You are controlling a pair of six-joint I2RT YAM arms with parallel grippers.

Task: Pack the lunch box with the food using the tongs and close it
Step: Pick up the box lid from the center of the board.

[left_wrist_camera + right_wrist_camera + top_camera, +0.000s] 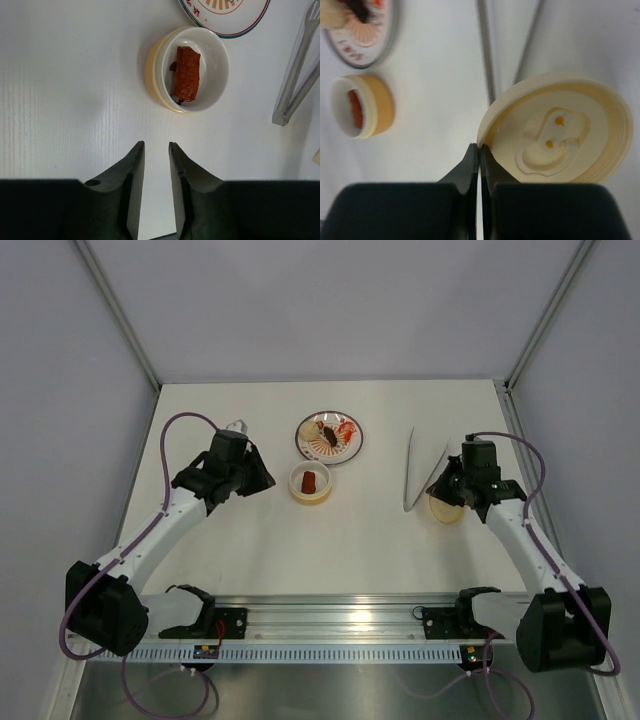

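Top external view shows the lunch box (311, 483), a small round tub of smooth cream-yellow plastic with a white inside. It stands on the matte white table (250, 550), just in front of the plate (357, 444). In the left wrist view one piece of food (187, 74) lies in the tub: an oblong red-orange block with a rough, slightly glossy surface and a dark bit at its lower end. The other pieces on the red-and-white patterned plate are too small to tell apart. The tongs (416, 470), two thin shiny metal arms joined in a narrow V, lie flat well to the right of the tub, with the joined end toward the arm bases.

The left arm reaches forward with a bent elbow. The left gripper (156, 146) hangs over bare table to the left of the tub and points at it. Its two dark wedge-shaped fingers stand a little apart, with nothing between them.

The right gripper (479, 148) is low at the lid (560, 135), a flat cream disc with a moulded recess in the middle and a stepped rim, near the joined end of the tongs. Its fingers are pressed together without a gap, and the tips meet exactly at the lid's left rim. I cannot tell whether the edge is caught. From above, the gripper covers most of the lid. Both wrist views cut off the plate and the tongs.
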